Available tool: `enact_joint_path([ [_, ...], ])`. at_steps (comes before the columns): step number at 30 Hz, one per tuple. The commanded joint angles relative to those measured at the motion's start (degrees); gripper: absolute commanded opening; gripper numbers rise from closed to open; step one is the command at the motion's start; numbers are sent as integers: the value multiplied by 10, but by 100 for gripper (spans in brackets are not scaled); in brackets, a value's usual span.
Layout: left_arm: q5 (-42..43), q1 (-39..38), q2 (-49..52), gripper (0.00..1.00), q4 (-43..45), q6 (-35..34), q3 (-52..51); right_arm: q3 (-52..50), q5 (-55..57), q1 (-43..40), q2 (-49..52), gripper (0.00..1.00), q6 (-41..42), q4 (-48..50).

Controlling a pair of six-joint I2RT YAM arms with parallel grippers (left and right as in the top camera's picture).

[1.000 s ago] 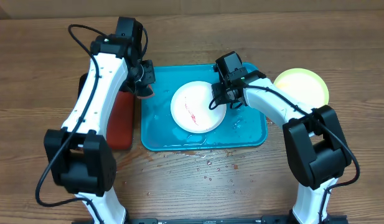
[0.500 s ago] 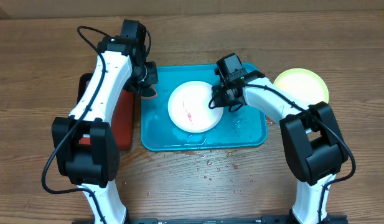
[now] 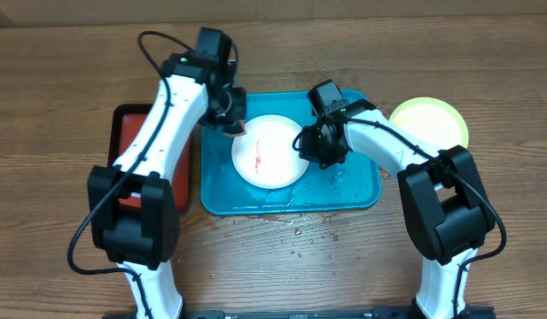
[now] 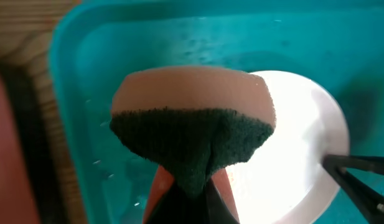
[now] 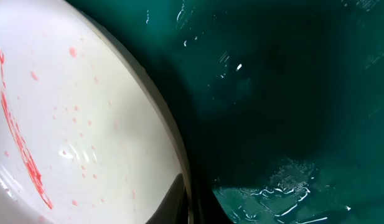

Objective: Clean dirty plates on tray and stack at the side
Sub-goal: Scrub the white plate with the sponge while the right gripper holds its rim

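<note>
The white plate (image 3: 267, 152) with red smears lies in the bright blue tray (image 3: 222, 190). My right gripper (image 3: 307, 146) is shut on the plate's right rim; the rim shows pinched between its fingers in the right wrist view (image 5: 185, 199). My left gripper (image 3: 235, 124) is shut on a sponge (image 4: 192, 118), pink with a dark green scouring face, held just over the plate's upper-left edge (image 4: 304, 143). A yellow-green plate (image 3: 430, 122) sits on the table right of the tray. The pale blue plate is not seen.
A red tray with a black rim (image 3: 140, 155) lies left of the blue tray, partly under my left arm. Water drops and red specks (image 3: 300, 235) lie on the wood in front of the blue tray.
My left gripper with the sponge has moved right from the tray's left edge to the plate's upper-left rim. The plate, held by my right gripper, has shifted slightly left.
</note>
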Motion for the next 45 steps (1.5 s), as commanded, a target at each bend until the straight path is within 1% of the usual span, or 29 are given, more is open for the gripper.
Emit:
enact_joint_path([
  [1, 11, -17, 21, 4, 4, 29, 0, -11, 7, 11, 21, 4, 17, -5],
  [8, 11, -44, 55, 4, -1, 68, 0, -11, 7, 11, 21, 4, 17, 2],
  [15, 9, -48, 86, 4, 0, 73, 0, -11, 16, 11, 21, 4, 17, 2],
  [20, 11, -48, 113, 4, 17, 77, 0, -11, 22, 11, 21, 4, 17, 2],
  [23, 17, -49, 123, 4, 18, 61, 0, -11, 22, 11, 21, 4, 17, 2],
  [28, 54, -49, 123, 4, -3, 61, 0, -11, 31, 11, 21, 4, 17, 2],
  [35, 123, -54, 123, 4, -59, 63, 0, -11, 31, 11, 21, 4, 17, 2],
  [38, 138, -61, 123, 4, -71, 62, 0, -11, 30, 11, 21, 4, 17, 1],
  [41, 136, -66, 123, 4, -55, 62, 0, -11, 30, 11, 21, 4, 17, 0],
  [45, 133, -66, 123, 4, 11, 52, 0, -11, 30, 11, 21, 4, 17, 0],
])
